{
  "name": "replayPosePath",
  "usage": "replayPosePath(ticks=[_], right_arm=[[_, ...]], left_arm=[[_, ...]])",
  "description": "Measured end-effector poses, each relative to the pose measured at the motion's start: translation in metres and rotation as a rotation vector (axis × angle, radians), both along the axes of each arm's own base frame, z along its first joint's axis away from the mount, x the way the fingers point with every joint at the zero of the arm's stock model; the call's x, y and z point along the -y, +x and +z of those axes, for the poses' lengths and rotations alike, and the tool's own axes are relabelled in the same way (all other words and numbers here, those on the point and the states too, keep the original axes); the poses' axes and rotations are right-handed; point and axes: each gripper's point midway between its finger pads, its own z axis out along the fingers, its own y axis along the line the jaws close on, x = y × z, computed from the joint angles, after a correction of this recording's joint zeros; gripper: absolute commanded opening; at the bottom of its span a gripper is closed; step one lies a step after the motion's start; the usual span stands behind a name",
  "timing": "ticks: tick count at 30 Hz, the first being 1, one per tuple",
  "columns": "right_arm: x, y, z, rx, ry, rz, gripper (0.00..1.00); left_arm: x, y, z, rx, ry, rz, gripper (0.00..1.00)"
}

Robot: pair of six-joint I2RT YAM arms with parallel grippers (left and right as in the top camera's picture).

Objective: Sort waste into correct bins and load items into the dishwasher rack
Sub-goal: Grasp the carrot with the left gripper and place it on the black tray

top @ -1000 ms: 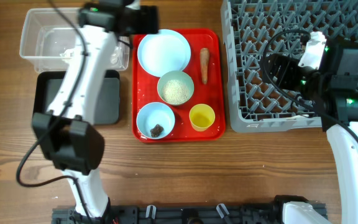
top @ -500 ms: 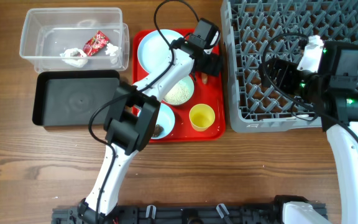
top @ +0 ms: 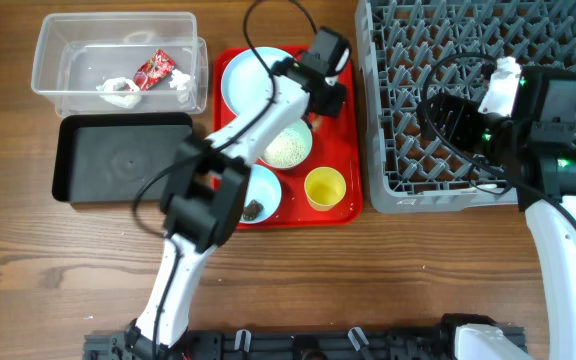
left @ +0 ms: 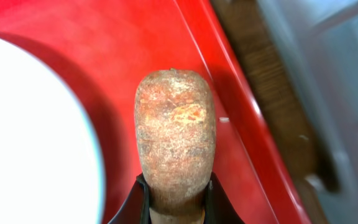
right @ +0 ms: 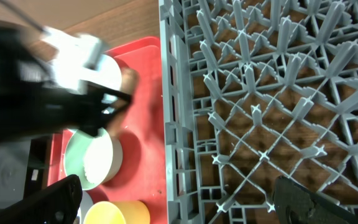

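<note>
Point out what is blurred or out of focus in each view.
Left wrist: the carrot between the jaws is sharp; the plate and the rack at the edges are soft. Right wrist: the left arm is smeared, the rack is crisp. Overhead: evenly lit and sharp, with the left arm slightly soft.

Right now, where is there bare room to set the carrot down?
The black bin is entirely bare. The clear bin has free floor on its left, away from the wrapper and paper. The tray is crowded: plate, rice bowl, scrap bowl and cup, with only thin strips between.
</note>
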Motion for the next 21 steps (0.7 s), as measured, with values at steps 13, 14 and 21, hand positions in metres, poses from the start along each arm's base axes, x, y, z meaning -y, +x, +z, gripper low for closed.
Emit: replayPosePath(ticks=[13,14,21], right_arm=[[0.001,0.0,0.0,0.001,-0.002,-0.002,1.0],[0.001,0.0,0.0,0.001,-0.002,-0.002,1.0],[0.001,0.0,0.0,0.001,-0.002,-0.003,1.0]], left_arm=[[-0.363,-0.085,0.117,-0.289,0.039,1.05,0.04],[-0.379,-0.094,0.104,-0.326,0.027,1.147,0.04],[-0.428,-0.136,-0.028,-0.395,-0.134,1.753,0.13]])
